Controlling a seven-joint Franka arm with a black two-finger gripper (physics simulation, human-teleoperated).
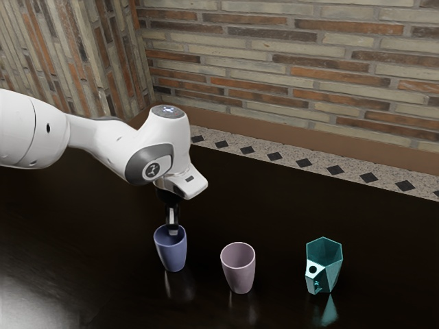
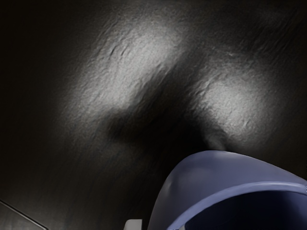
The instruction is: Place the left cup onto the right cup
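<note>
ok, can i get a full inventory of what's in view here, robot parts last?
smooth blue-violet cup: 1, blue-violet, the exterior view's left end of the row of three, right under the gripper
smooth mauve-pink cup: 1, mauve-pink, middle of the row, apart from both neighbours
faceted teal mug: 1, teal, the exterior view's right end of the row
glossy dark table: 1, near-black, under all three vessels
speckled stone strip with black diamond tiles: 1, beige, along the table's far edge
brick wall: red-brown and grey, behind the strip
white Franka arm: 1, white and grey, entering from the exterior view's left
black two-finger gripper: 1, black, at the blue-violet cup's rim
</note>
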